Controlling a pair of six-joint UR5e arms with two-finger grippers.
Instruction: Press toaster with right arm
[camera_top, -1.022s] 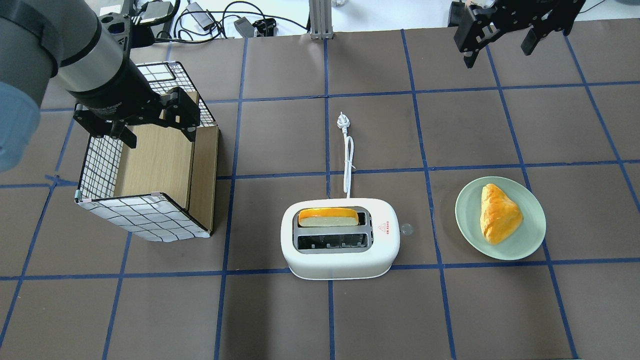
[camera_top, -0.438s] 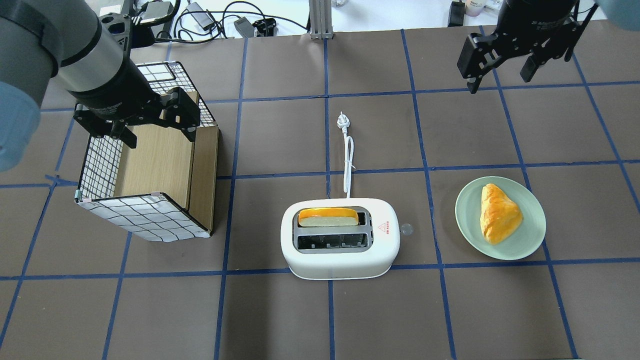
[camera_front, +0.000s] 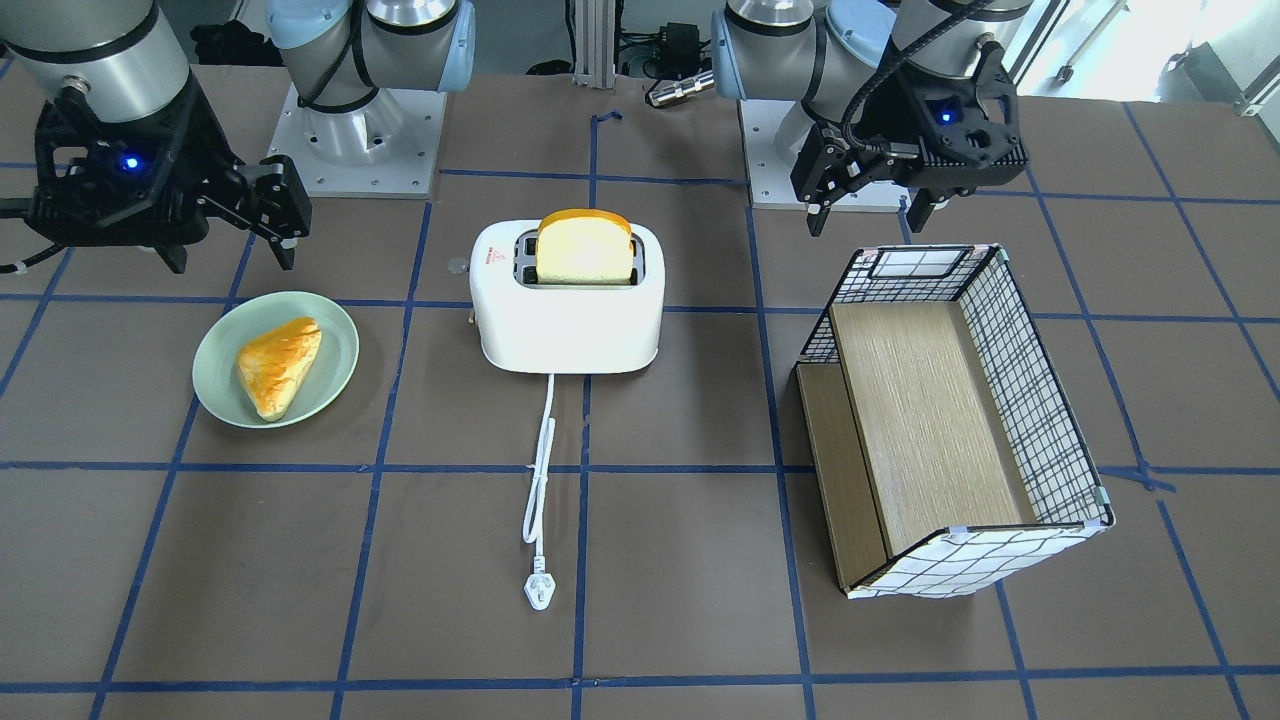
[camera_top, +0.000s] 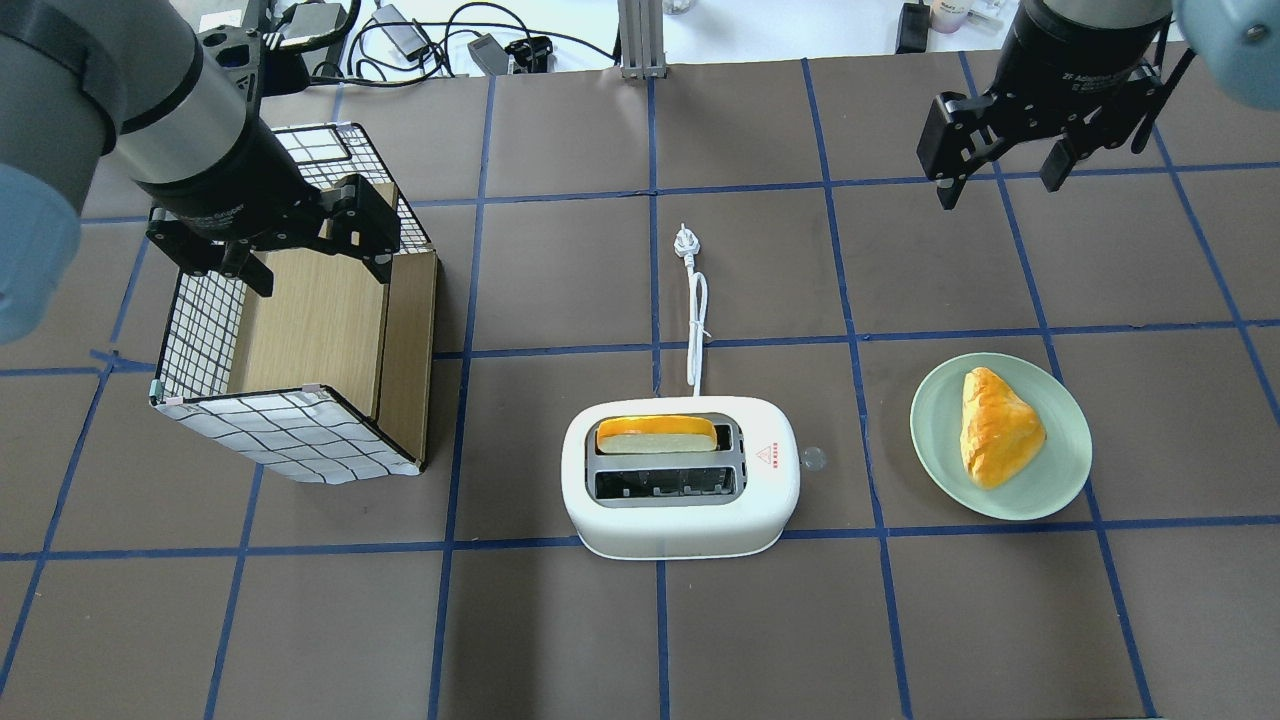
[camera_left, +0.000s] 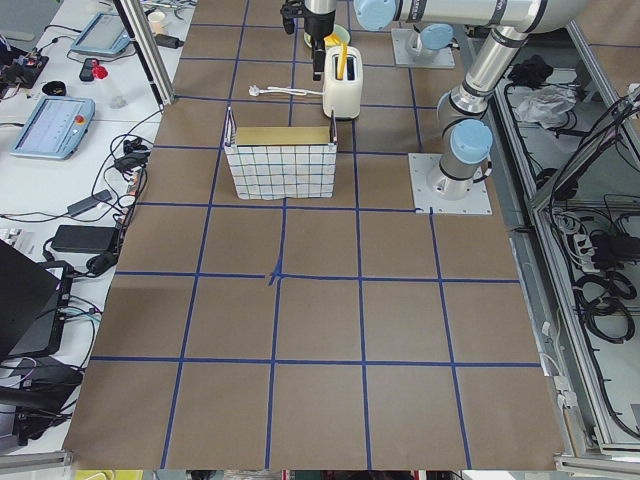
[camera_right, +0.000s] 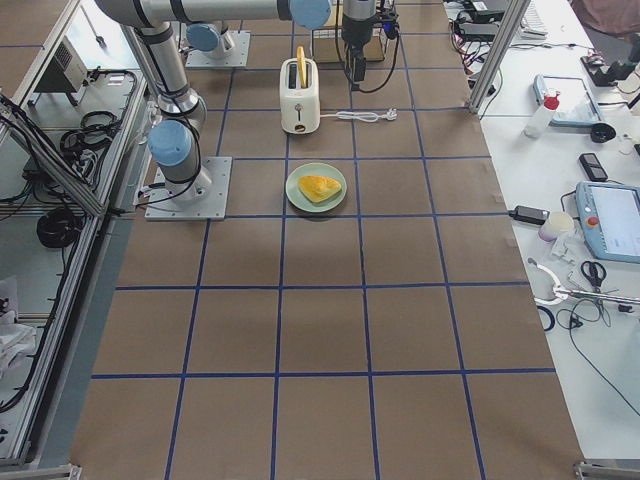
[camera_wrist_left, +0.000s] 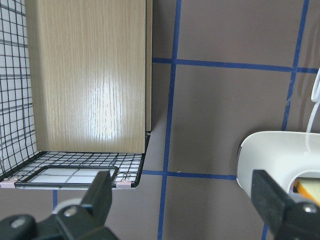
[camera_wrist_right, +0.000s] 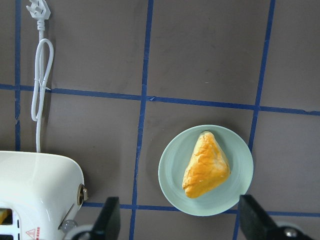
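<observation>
The white toaster (camera_top: 680, 500) stands mid-table with a bread slice (camera_top: 655, 435) upright in its far slot. Its red mark (camera_top: 767, 456) is on top and its grey knob (camera_top: 813, 458) is on the end facing the plate. It also shows in the front view (camera_front: 568, 300) and the right wrist view (camera_wrist_right: 35, 185). My right gripper (camera_top: 998, 185) is open and empty, high above the table, far beyond and to the right of the toaster. My left gripper (camera_top: 320, 275) is open and empty over the basket's far end.
A green plate (camera_top: 940, 440) with a golden pastry (camera_top: 995, 425) sits right of the toaster. A wire basket (camera_top: 200, 330) with wooden panels lies on its side at the left. The toaster's cord and plug (camera_top: 697, 320) stretch away from it.
My right gripper has moved nearer across the table, from the far edge towards the plate side. The left arm, toaster and bread have not moved.
</observation>
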